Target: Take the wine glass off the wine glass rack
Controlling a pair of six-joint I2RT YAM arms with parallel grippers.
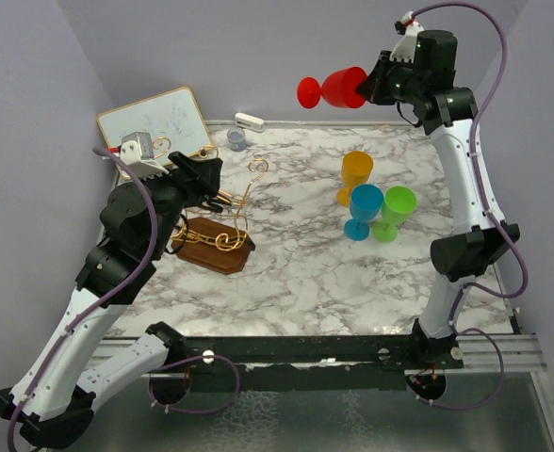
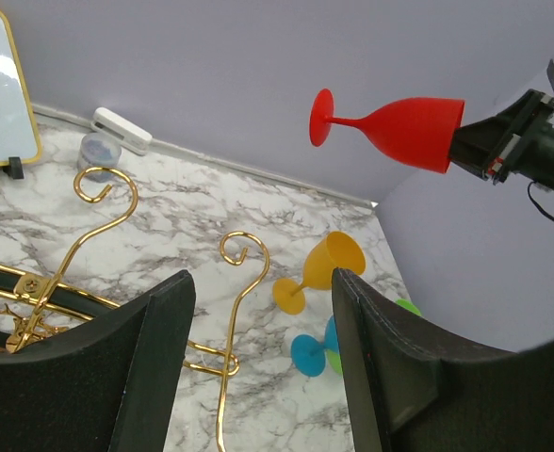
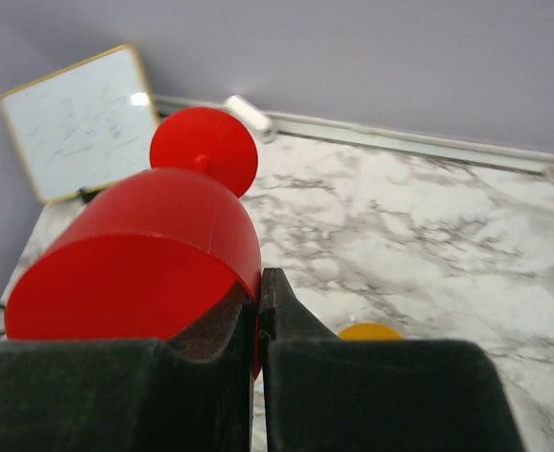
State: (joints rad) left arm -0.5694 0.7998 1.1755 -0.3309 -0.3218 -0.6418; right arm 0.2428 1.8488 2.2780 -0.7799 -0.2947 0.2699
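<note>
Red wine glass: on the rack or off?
Off: right pincer holds the red wine glass sideways by its rim, apart from the rack.

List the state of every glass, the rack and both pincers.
red wine glass, off the rack, held sideways in the air by its rim
right pincer, shut on the red wine glass
left pincer, open, holding nothing
wine glass rack, standing on the table, no glass on its visible hooks
orange glass, upright on the table
blue glass, upright
green glass, upright
</note>
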